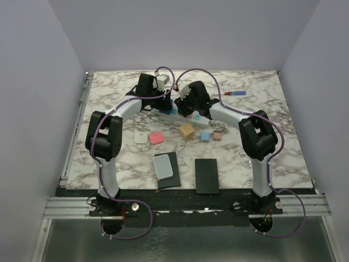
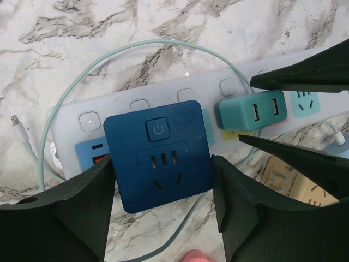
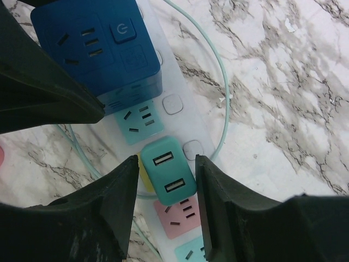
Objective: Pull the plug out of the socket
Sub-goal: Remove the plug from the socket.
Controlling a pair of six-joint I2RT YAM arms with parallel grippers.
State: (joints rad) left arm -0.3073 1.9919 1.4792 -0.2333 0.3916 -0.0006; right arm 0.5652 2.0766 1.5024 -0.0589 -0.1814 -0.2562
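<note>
Through the left wrist camera I see the left gripper [image 2: 162,164] closed on a dark blue cube adapter [image 2: 158,155]. 1 finger presses each side of it, so the gripper is wide and holding that cube. The cube sits plugged into the socket [image 2: 117,109], a long white strip that lies flat on the marble bench [image 1: 109,98] and runs across directly under this gripper.

Just to the right of the left gripper is the teal USB plug [image 2: 252,113], seated in the strip with its 2 ports facing up. The right gripper's fingers [image 2: 305,73] reach in from the right, 1 on each side of that plug.

In the right wrist view the right gripper [image 3: 166,164] straddles the teal plug, with the fingers hard up beside its 2 long sides. I cannot tell whether they are actually pressing on it or a hair clear. A teal outlet face [image 3: 139,123] lies between the plug and the blue cube, and a pink face [image 3: 182,213] lies on the near side of the plug, under the gripper.

A pale green cord [image 2: 136,46] loops out on the bench beyond both grippers and curls back under the strip. Its white connector tip [image 2: 19,128] lies loose, well to the left of the left gripper.

From above, both arms meet over the strip. Nearer the bases than the grippers lie a pink block [image 1: 156,138], a wooden cube [image 1: 187,131] and 2 black pads [image 1: 207,176]. A blue screwdriver [image 1: 233,93] lies off to the right of the right gripper.
</note>
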